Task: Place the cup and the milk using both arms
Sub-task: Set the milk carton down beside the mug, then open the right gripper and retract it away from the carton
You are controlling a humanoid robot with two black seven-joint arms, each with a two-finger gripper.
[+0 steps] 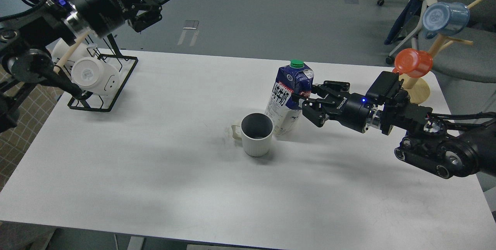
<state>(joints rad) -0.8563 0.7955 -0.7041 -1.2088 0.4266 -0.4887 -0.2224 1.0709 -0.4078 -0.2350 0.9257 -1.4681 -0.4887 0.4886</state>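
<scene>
On the white tabletop [155,172], the milk [288,100] is being gripped and tilted rightward by the right tool [304,102]. The left tool [153,7] is being held open above the tabletop's far left corner. The cup [256,134] is being left upright just beside the carton's base.

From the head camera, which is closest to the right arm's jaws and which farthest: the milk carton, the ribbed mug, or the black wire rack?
Measured from the right gripper:
1. Milk carton: right at the jaws, tilted.
2. Ribbed mug: just beyond, in front of the carton's base.
3. Black wire rack: far across, at the table's left end.
</scene>
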